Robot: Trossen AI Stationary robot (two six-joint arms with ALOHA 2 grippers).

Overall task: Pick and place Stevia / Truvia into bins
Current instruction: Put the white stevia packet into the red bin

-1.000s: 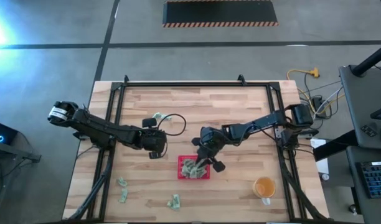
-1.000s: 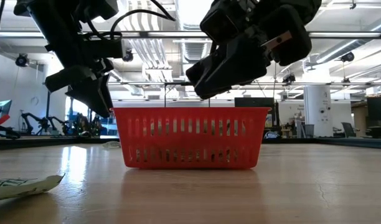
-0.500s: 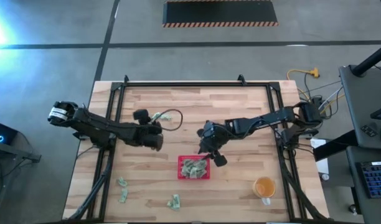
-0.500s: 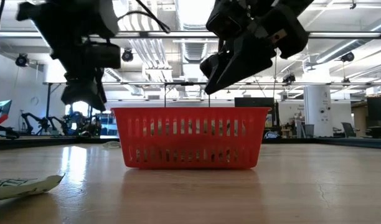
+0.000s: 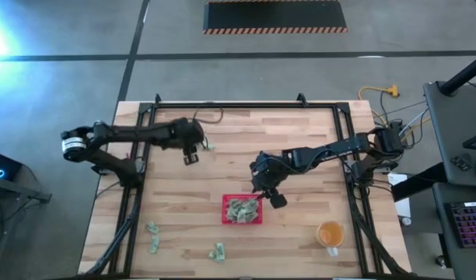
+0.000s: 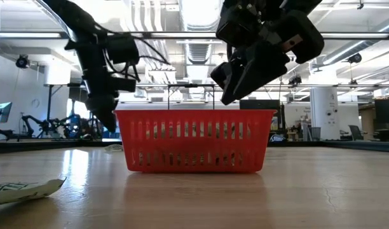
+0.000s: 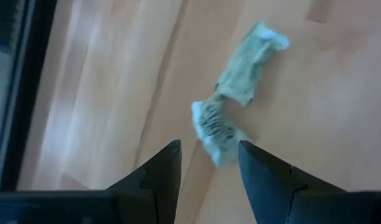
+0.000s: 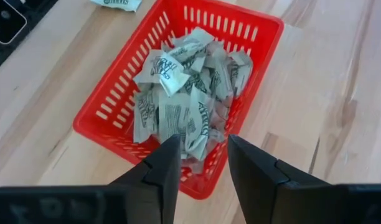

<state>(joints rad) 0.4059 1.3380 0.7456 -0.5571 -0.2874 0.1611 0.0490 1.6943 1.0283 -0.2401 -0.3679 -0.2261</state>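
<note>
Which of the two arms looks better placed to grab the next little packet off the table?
The left, probably. Its left gripper is open just above a loose sachet at the table's far side. The right gripper hangs open and empty over the red tray, not near any loose packet.

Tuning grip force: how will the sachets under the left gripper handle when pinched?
The sachets look crumpled and bent, so probably floppy and light. Lying flat on the table, they may slide rather than lift. The left gripper is open above them.
</note>
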